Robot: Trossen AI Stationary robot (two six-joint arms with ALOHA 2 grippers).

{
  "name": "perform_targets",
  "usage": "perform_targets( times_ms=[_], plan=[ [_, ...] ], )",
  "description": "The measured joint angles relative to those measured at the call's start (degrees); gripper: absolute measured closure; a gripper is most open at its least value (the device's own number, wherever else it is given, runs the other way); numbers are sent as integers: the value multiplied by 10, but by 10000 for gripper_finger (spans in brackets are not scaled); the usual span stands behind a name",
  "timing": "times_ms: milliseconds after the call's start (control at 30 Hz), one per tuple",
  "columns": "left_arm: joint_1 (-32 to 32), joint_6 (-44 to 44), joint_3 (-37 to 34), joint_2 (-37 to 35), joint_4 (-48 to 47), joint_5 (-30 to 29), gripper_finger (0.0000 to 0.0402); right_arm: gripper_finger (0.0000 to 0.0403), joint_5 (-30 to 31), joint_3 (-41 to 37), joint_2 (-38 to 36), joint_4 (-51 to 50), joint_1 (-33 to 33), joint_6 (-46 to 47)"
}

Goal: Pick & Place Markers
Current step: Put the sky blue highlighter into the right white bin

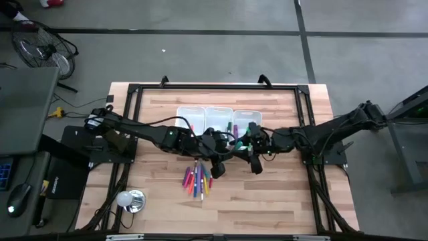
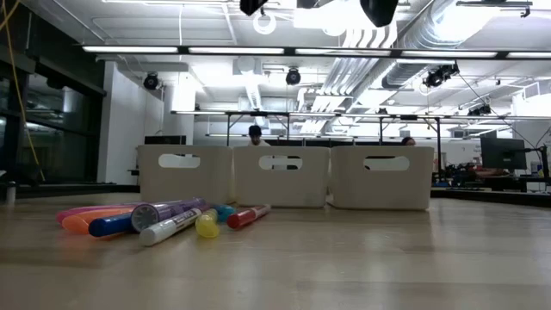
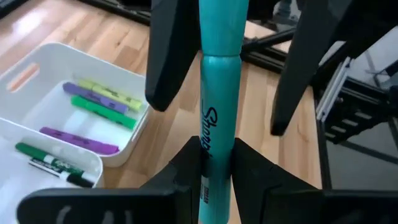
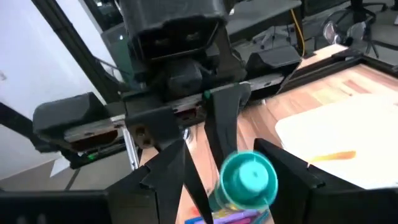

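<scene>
My left gripper (image 3: pixel 217 155) is shut on a teal marker (image 3: pixel 219 93) and holds it in the air above the table's middle (image 1: pixel 226 142), in front of three white bins (image 1: pixel 219 118). My right gripper (image 4: pixel 222 149) faces it from the right (image 1: pixel 245 142) and is open. Its two fingers (image 3: pixel 171 56) stand on either side of the marker's cap end (image 4: pixel 249 180); I cannot tell whether they touch it. Several loose markers (image 1: pixel 197 179) lie flat on the wood in front of the bins. The right-hand bin (image 3: pixel 134 84) holds yellow-green, green and purple markers. My left gripper pinches the teal marker's barrel (image 3: pixel 214 146) between its two fingers. The fingers come from the table's left, slanting down, and the marker runs on forward past their tips toward the right gripper. The marker is lifted clear of the table and the bins.
The loose markers (image 2: pixel 155 220) lie left of centre, in front of the bins (image 2: pixel 284 176). A black metal frame (image 1: pixel 214 87) runs round the table. A small round silver object (image 1: pixel 132 200) sits at the near left. Bare wood lies at the near right.
</scene>
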Motion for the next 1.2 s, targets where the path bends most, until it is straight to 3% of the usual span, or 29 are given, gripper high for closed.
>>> perform_targets(
  times_ms=[167,467,733,1000,1200],
  plan=[
    [0,0,1,-2,6,1,343,243,-4,0,0,-5,1,-3],
    [0,7,1,-1,12,1,343,349,-9,0,0,-16,1,-11],
    [0,14,0,-1,15,1,342,349,-11,0,-1,-18,1,-10],
    [0,27,0,-1,18,1,244,349,-5,0,0,-34,-2,0],
    [0,36,0,-1,-23,-32,228,349,-5,0,-1,-88,-16,28]
  ],
)
